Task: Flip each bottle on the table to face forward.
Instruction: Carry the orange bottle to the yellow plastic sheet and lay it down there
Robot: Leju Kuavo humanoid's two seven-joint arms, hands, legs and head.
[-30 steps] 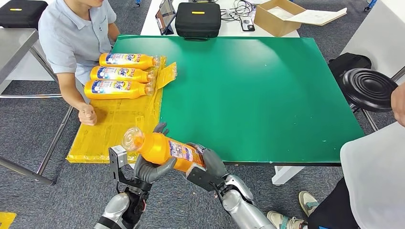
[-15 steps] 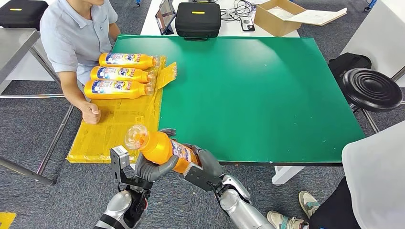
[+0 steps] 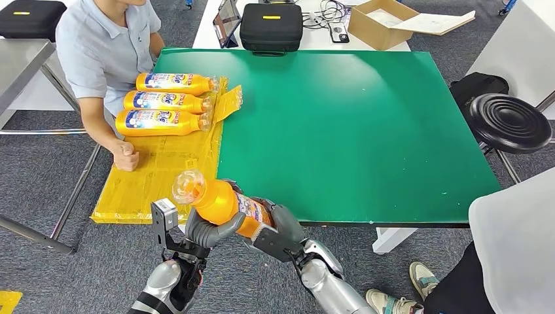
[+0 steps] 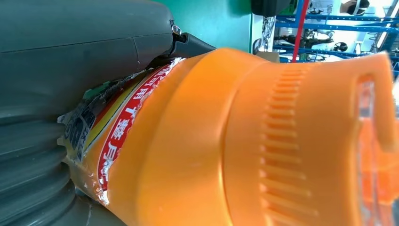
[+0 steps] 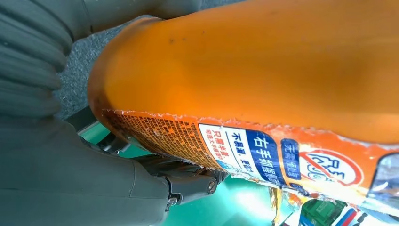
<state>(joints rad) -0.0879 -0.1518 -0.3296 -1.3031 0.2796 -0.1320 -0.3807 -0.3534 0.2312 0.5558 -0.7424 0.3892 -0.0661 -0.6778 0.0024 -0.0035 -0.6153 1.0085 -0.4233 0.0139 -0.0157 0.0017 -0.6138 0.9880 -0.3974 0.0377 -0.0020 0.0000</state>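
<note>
A green table (image 3: 353, 124) takes up the middle of the room, standing on grey carpet, with a sheet of yellow printed packing paper (image 3: 157, 170) spread over its left edge. Behind it a white table carries a black zipped case (image 3: 271, 26), a tablet leaning upright (image 3: 227, 19), some cables and an open cardboard box (image 3: 379, 23) (what lies inside is too pale to make out). A round black stool (image 3: 507, 121) stands to the right.

On the paper, three orange detergent bottles (image 3: 167, 103) lie on their sides in a row, touching one another, blue-and-white labels up and clear caps pointing towards the green. A seated person in a light blue shirt (image 3: 98, 52) rests a closed fist (image 3: 125, 157) on the paper just below them. Another person stands at the right edge.

The held orange bottle (image 3: 222, 204) is in the air at the table's near-left corner, tilted, its clear cap up and to the left. The left hand (image 3: 208, 230) cups it from beneath near the shoulder; the right hand (image 3: 278, 226) clasps the base end. The wrist views show the torn label edge pressed against grey fingers.
</note>
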